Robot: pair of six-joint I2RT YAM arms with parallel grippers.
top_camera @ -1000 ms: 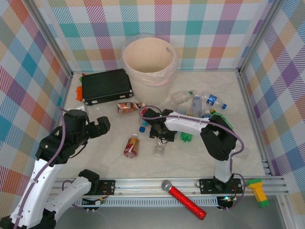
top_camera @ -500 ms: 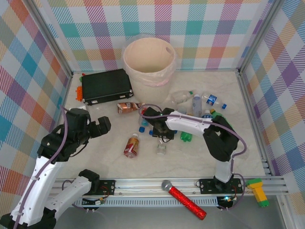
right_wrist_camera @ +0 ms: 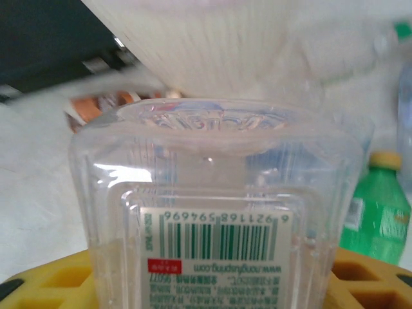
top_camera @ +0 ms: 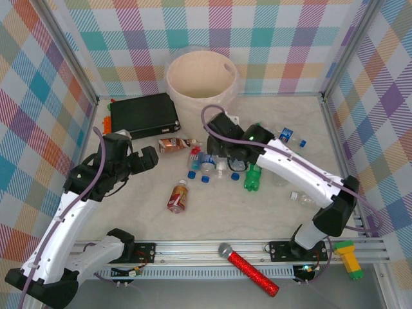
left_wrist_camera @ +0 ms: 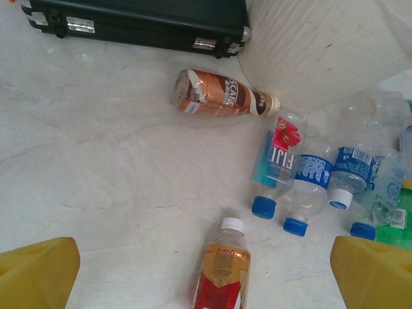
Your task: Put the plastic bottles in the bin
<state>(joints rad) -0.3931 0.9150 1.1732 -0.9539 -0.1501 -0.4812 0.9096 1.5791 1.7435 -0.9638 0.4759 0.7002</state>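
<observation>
Clear bottle (right_wrist_camera: 212, 193) | wrist: barcode legible | overhead: right tool (top_camera: 223, 158) seemingly gripping

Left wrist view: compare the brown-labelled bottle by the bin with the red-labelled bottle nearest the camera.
The brown-labelled bottle lies crosswise, cap toward the bin; the red-labelled bottle lies lengthwise, cap pointing away from the camera. The brown-labelled bottle's base end looks crumpled; the red-labelled bottle's base is cut off by the frame. Both lie on their sides on the table with pale caps.
</observation>
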